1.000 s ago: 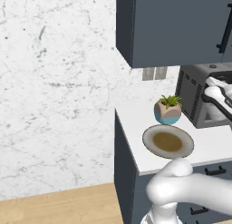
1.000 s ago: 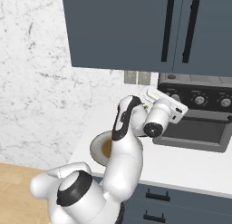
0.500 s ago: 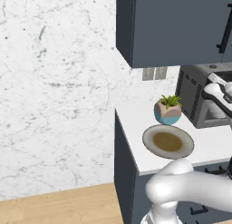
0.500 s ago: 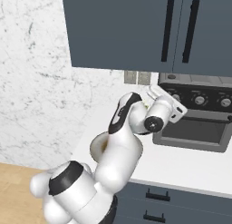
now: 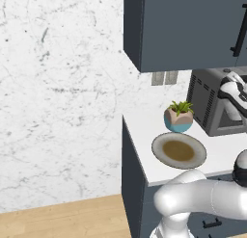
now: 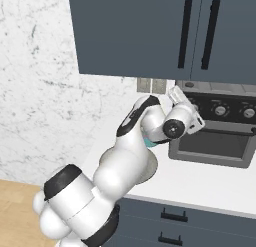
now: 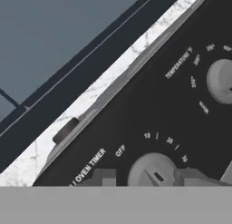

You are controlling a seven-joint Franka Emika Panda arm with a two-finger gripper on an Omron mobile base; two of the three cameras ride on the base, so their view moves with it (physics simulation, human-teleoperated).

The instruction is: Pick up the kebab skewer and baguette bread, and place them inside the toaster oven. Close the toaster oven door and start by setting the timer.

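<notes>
The toaster oven (image 6: pixel 215 141) stands on the counter with its door closed, and it also shows in the left base view (image 5: pixel 205 104). My gripper (image 6: pixel 189 107) is up at the left end of its control panel. In the hand view my gripper (image 7: pixel 152 177) is open around the oven timer knob (image 7: pixel 153 168), with one fingertip (image 7: pixel 103 177) on each side of it. The OFF mark and minute numbers ring the knob. My hand also shows at the oven's front (image 5: pixel 233 85). The kebab skewer and baguette bread are out of view.
A round plate (image 5: pixel 166 160) with a brown centre lies on the white counter (image 5: pixel 140 136), and a small potted plant (image 5: pixel 178 117) stands behind it. The temperature knob (image 7: pixel 222 80) sits beside the timer. Dark wall cabinets (image 6: pixel 150 31) hang above the oven.
My arm has shifted slightly while the hand stayed at the oven's panel. The oven, plate and plant have not moved.
</notes>
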